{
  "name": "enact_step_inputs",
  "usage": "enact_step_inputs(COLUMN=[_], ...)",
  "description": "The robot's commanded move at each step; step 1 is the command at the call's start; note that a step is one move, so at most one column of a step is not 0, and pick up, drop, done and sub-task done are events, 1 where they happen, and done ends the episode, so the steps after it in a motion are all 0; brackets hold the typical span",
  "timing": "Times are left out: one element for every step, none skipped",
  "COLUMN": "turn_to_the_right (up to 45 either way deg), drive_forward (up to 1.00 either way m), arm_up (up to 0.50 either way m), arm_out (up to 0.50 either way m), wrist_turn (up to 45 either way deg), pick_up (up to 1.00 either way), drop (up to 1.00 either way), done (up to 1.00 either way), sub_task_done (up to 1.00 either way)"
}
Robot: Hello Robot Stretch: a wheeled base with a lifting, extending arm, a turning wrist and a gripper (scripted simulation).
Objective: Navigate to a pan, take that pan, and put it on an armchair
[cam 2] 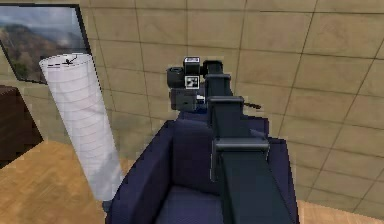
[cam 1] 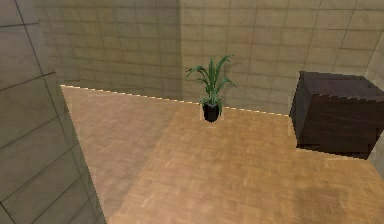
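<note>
Forward view: light is diffuse, even and moderate. The wooden floor [cam 1: 240, 170] is brightest through the middle, and a soft darker band crosses its left part. The near wall [cam 1: 30, 140] on the left stands in shade; its edge leans, an effect of the lens.

Arm side view: the tiled wall [cam 2: 320, 60] is evenly lit. The white cylinder [cam 2: 78, 120] is the brightest surface and leans likewise. The armchair [cam 2: 160, 175] and arm [cam 2: 235, 150] read dark, the arm's top face slightly paler.

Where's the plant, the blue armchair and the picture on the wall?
plant [cam 1: 212, 80]: forward view, on its green leaves.
blue armchair [cam 2: 192, 165]: arm side view, on its dark cushion.
picture [cam 2: 40, 35]: arm side view, on its painted mountains.
</note>
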Motion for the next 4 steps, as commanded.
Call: enact_step_inputs(turn_to_the_right=[0.0,0.0,0.0,0.0], drive_forward=[0.0,0.0,0.0,0.0], arm_up=[0.0,-0.46,0.0,-0.32], arm_out=[0.0,0.0,0.02,0.0], wrist_turn=[9.0,0.0,0.0,0.0], pick_up=[0.0,0.0,0.0,0.0], drop=[0.0,0.0,0.0,0.0], done=[0.0,0.0,0.0,0.0], sub_task_done=[0.0,0.0,0.0,0.0])
